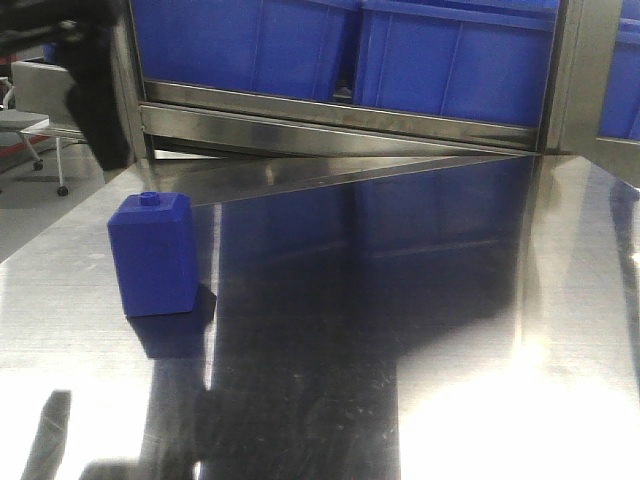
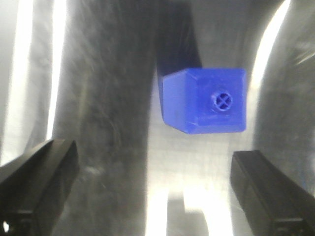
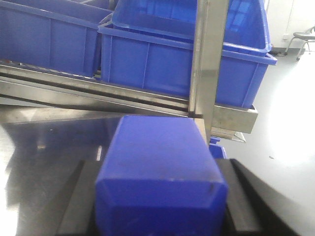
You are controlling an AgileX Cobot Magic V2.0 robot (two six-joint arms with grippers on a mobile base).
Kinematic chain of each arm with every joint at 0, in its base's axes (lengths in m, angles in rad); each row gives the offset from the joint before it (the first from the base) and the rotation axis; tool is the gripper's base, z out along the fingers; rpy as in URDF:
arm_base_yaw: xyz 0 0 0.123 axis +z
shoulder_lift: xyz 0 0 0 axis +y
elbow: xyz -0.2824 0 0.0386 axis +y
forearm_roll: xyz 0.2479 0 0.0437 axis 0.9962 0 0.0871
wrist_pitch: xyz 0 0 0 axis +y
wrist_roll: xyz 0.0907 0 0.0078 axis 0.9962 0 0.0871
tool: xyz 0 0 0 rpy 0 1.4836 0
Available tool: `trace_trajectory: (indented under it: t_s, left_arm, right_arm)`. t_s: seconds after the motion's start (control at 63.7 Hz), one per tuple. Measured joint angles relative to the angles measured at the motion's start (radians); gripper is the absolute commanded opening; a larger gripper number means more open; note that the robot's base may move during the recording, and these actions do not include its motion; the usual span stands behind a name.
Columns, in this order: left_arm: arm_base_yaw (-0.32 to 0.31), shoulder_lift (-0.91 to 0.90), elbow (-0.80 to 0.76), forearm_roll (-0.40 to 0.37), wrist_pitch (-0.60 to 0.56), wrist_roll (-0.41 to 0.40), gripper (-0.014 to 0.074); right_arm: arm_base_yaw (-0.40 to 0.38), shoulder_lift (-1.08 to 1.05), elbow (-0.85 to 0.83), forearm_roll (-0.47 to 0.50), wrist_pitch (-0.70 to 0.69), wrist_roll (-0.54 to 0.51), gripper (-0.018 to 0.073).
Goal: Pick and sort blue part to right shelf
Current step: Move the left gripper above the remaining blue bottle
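Observation:
A blue block-shaped part (image 1: 152,253) with a small round knob on top stands upright on the steel table at the left. In the left wrist view it (image 2: 204,101) lies straight below, ahead of my left gripper (image 2: 152,189), which hovers above with its black fingers (image 2: 37,179) spread wide and empty. My right gripper (image 3: 157,196) is shut on a second blue part (image 3: 160,172), which fills the space between its black fingers (image 3: 241,196). It faces the shelf of blue bins (image 3: 182,59). Only my left gripper shows in the front view.
Blue plastic bins (image 1: 450,55) sit on a steel shelf rail (image 1: 340,125) behind the table. A vertical steel post (image 3: 209,64) stands just ahead of the right gripper. A dark arm part (image 1: 95,80) hangs at the upper left. A chair stands on the floor at left.

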Motion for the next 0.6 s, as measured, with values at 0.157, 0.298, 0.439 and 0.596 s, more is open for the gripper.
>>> trace_trajectory:
  t_s: [0.157,0.298,0.439,0.596]
  left_arm:
    - [-0.032,0.126,-0.142,0.001,0.126,-0.042,0.0689]
    - [-0.050,0.220,-0.245,0.038,0.189,-0.113,0.0689]
    - [-0.051,0.285,-0.304,0.069,0.194,-0.153,0.0689]
    - [-0.051,0.329,-0.322,0.070,0.194,-0.185,0.0689]
  right_arm:
    - [0.000,0.000,0.000,0.000,0.000,0.000,0.0396]
    - [0.000,0.000,0.000,0.000,0.000,0.000,0.0396]
    - [0.000,0.000,0.000,0.000,0.000,0.000,0.0396]
    - [0.000,0.000,0.000,0.000,0.000,0.000,0.0396]
